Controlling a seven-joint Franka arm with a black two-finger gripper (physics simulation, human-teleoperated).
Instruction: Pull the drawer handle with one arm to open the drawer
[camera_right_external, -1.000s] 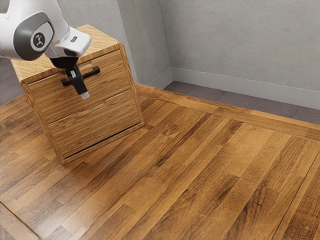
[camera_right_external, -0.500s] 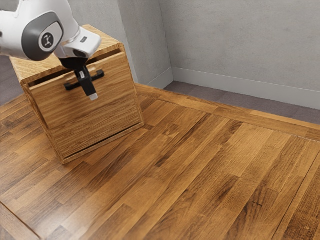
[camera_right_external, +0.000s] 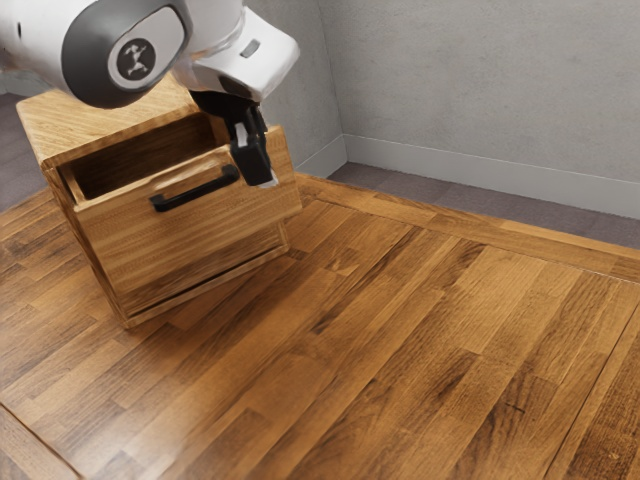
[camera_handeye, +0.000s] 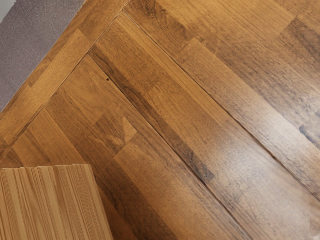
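A wooden cabinet (camera_right_external: 66, 116) stands at the exterior view's upper left. Its drawer (camera_right_external: 190, 228) is pulled out toward the exterior view's right, and its hollow inside (camera_right_external: 128, 160) is visible. A black bar handle (camera_right_external: 195, 188) runs across the drawer front. My black gripper (camera_right_external: 262, 176) hangs down at the right end of that handle, against the drawer front's upper right corner. From this side I cannot make out whether it grips the handle. In the wrist view a corner of the drawer's wooden front (camera_handeye: 50, 202) lies just under my hand, above the floor.
Wooden floorboards (camera_right_external: 400, 340) stretch to the exterior view's right and front. A grey wall (camera_right_external: 480, 70) with a pale skirting board runs behind, with a strip of grey flooring (camera_handeye: 30, 40) along it. The cabinet stands close to the wall corner.
The drawer went from shut to well pulled out. My hand rose and moved toward the exterior view's right, sliding from the handle's middle to its right end.
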